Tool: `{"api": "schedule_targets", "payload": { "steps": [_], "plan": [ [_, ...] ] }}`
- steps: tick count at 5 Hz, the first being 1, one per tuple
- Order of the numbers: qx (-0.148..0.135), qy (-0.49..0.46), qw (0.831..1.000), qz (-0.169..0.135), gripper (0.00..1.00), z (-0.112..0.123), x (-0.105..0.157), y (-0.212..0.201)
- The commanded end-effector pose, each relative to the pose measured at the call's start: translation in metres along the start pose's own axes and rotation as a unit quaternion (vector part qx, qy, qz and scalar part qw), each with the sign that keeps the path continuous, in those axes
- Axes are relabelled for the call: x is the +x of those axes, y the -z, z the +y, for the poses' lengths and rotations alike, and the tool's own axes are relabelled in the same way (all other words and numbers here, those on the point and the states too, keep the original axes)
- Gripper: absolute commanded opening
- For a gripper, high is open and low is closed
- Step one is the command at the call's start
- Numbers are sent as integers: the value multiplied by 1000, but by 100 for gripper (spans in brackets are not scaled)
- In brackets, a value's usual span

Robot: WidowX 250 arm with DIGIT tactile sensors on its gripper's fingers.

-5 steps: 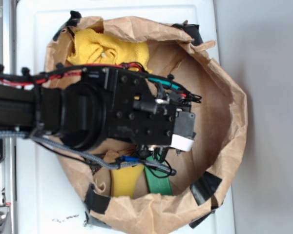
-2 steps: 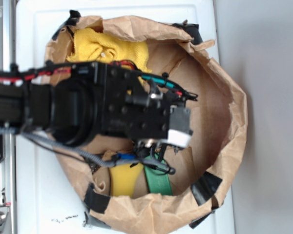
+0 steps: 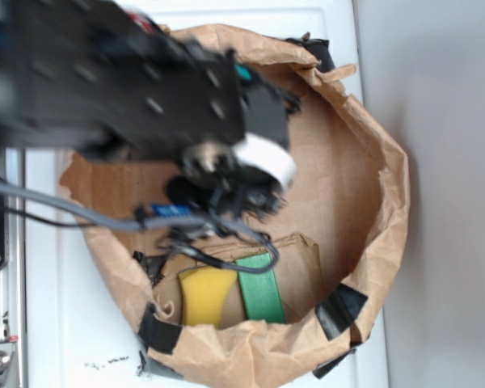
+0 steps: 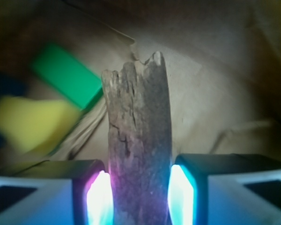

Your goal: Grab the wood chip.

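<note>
Holding the chip (image 4: 139, 150) between the two pads (image 4: 99, 199) of our gripper (image 4: 139, 199): we are seeing it in the wrist view as a rough, dark, cracked sliver standing straight up the middle of the picture, its long axis running away from the fingers and its ragged far end pointing out over the floor of the paper bag (image 3: 372, 202).

Item, grip: the lit pads are pressing on the chip's two long sides, so the gripper is clamped on it across its width, near its lower end; how much wood lies behind the pads we cannot tell.

Item, position: the chip is sitting dead centre between the fingers, neither side nearer, and appears to be clear of the bag floor, though blur is keeping us from being sure.

Item, surroundings: the sponge, yellow (image 3: 204, 293) with a green face (image 3: 260, 289), is lying to the left of the chip in the wrist view, apart from it, against the bag's wall.

Item, exterior view: the arm (image 3: 129, 89) is blurring across the upper left of the bag and is hiding the chip entirely.

Item, judgement: we are taking the grab as made; the next move is turning on keeping that long axis steady while lifting.
</note>
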State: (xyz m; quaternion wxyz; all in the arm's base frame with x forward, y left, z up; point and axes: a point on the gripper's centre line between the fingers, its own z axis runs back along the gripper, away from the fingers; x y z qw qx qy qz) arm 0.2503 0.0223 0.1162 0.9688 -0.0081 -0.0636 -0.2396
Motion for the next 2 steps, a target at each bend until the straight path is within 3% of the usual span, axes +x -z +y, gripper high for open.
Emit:
{"api": "schedule_targets", "payload": {
  "steps": [1, 2],
  "plan": [
    [21, -22, 998, -54, 0, 2, -5, -58],
    [96, -24, 992, -80, 11, -4, -8, -55]
  ]
}}
